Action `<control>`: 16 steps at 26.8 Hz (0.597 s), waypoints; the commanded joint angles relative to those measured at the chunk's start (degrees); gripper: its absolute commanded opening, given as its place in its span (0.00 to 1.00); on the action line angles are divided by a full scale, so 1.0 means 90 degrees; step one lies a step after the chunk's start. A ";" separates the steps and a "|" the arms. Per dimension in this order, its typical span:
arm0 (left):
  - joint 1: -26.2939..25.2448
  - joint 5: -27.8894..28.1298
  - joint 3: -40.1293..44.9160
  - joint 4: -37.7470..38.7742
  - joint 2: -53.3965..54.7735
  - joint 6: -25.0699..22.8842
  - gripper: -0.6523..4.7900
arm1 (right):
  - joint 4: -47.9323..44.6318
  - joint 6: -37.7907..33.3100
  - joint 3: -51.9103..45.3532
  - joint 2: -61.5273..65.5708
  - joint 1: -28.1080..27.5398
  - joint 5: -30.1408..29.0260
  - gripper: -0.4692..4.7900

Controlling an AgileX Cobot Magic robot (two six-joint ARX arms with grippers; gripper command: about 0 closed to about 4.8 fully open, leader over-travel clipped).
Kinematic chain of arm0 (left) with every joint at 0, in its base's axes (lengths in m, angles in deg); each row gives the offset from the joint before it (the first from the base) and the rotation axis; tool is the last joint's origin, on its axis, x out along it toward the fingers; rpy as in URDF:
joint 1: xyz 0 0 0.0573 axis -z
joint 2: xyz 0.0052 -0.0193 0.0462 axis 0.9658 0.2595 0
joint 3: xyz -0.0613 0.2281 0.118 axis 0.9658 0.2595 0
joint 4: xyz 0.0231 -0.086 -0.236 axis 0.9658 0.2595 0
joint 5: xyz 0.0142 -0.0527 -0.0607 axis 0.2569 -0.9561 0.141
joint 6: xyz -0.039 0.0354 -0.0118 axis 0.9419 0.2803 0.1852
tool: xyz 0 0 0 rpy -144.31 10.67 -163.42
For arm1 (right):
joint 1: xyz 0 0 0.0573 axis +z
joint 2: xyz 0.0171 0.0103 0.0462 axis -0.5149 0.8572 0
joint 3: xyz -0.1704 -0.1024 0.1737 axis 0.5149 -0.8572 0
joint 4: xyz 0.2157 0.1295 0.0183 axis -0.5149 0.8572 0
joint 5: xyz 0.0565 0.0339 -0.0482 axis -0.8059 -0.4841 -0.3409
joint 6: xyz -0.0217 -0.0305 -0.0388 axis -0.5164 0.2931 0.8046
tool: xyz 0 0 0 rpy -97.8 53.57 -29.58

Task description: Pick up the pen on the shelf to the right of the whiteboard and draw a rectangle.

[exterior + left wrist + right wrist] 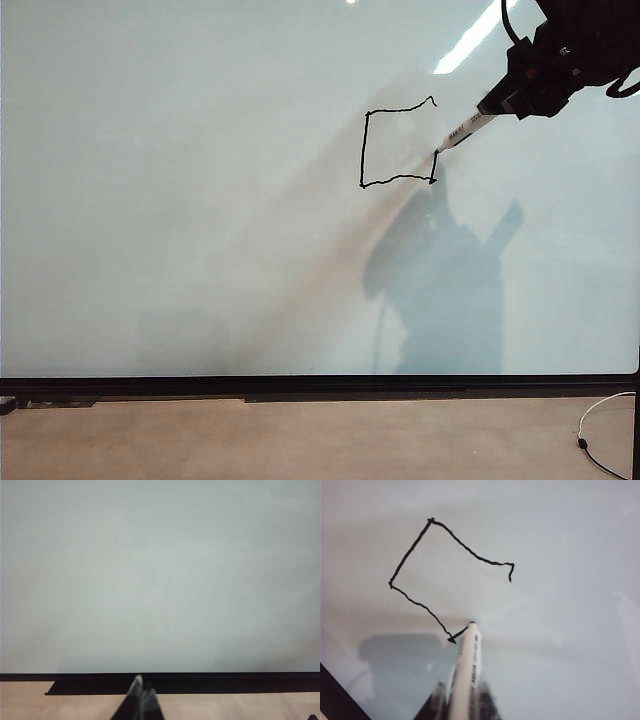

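Toward the upper right corner of the whiteboard (200, 250), the right tool (503, 103) was clamped on the pen (462, 129), its tip pressed to the board on the right side of the rectangle (398, 146). Three sides were drawn and the right side was only begun from the lower corner, with a gap up to the short hook at the top right, so the outline looked most of the way done. The left tool (142, 690) rested low near the board's black lower frame edge, its fingers together and holding nothing. The pen looked light, stiff and smooth-barrelled, likely to slip or twist if pinched loosely; a hold well back on the barrel, as here, seemed right, leaving the tip clear. Pressing too hard against the glossy board could skid the tip and worsen the wobble.
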 commanded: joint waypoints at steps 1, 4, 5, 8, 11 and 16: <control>0.0000 -0.0002 -0.0019 -0.0041 0.0002 -0.0027 0.11 | -0.0338 0.0019 0.0090 -0.0039 -0.0005 0.0051 0.08; 0.0000 -0.0002 -0.0019 -0.0041 0.0002 -0.0027 0.11 | -0.0372 0.0019 0.0124 -0.0075 -0.0005 0.0051 0.08; 0.0000 -0.0002 -0.0019 -0.0041 0.0002 -0.0027 0.11 | -0.0372 0.0022 0.0124 -0.0087 -0.0005 0.0051 0.08; 0.0000 -0.0002 -0.0019 -0.0041 0.0002 -0.0027 0.11 | -0.0374 0.0063 0.0124 -0.0153 -0.0005 0.0053 0.08; 0.0000 -0.0002 -0.0019 -0.0041 0.0002 -0.0027 0.11 | -0.0376 0.0066 0.0124 -0.0187 -0.0005 0.0053 0.08; 0.0000 -0.0002 -0.0019 -0.0041 0.0002 -0.0027 0.11 | -0.0408 0.0066 0.0126 -0.0228 -0.0005 0.0051 0.08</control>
